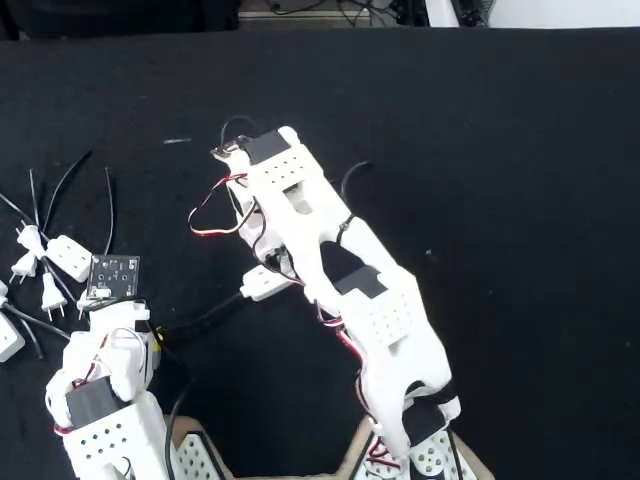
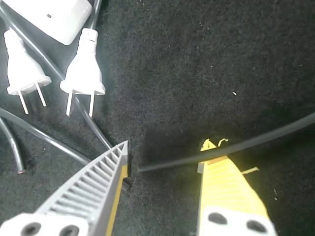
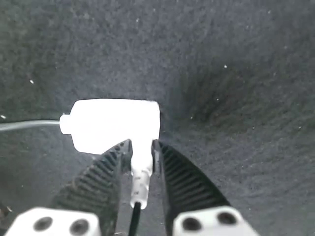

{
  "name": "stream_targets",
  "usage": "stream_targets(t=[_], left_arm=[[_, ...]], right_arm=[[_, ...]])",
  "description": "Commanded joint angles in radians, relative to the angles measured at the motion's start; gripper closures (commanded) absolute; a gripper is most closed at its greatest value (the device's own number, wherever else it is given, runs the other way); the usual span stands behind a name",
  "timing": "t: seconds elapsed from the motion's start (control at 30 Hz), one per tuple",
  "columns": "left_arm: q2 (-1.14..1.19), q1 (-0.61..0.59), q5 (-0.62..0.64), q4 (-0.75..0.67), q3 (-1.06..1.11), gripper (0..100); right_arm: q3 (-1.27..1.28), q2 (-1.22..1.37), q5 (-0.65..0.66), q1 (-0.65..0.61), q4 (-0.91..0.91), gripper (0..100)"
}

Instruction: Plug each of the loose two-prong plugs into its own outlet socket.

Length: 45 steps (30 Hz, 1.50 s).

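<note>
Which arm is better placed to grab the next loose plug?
Left. The left gripper, open, sits beside two loose plugs; the right gripper is shut on a plug at an outlet socket, farther from them.

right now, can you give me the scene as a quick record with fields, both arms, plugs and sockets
left pincer: open, low over the table, with a black cable crossing between its fingers
right pincer: shut on the held plug
held plug: white, butted against the socket, prongs hidden
loose plugs: several, white, two of them side by side, prongs bare, ahead of the left pincer
spare socket: white block just beyond the loose plugs
</note>
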Motion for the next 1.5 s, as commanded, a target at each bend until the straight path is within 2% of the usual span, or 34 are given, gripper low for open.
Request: stream_targets(t=[0.0,0.37,0.7,1.03,1.27,1.47], left_arm=[[-0.006,-0.016,-0.009,0.008,0.001,77],[-0.006,-0.016,-0.009,0.008,0.001,77],[-0.006,-0.016,-0.009,0.008,0.001,77],[-0.006,-0.016,-0.009,0.008,0.001,77],[-0.006,-0.016,-0.009,0.008,0.001,77],[-0.006,-0.016,-0.009,0.008,0.001,77]], right_arm=[[-0.042,0.005,0.012,-0.011,0.025,98.8],[-0.042,0.001,0.035,-0.092,-0.009,98.8],[-0.002,-0.018,0.034,-0.098,-0.034,98.8],[0.636,-0.484,0.04,-0.091,-0.431,98.8],[0.674,-0.541,0.077,-0.094,-0.437,98.3],[0.628,-0.55,0.149,-0.095,-0.356,80.7]])
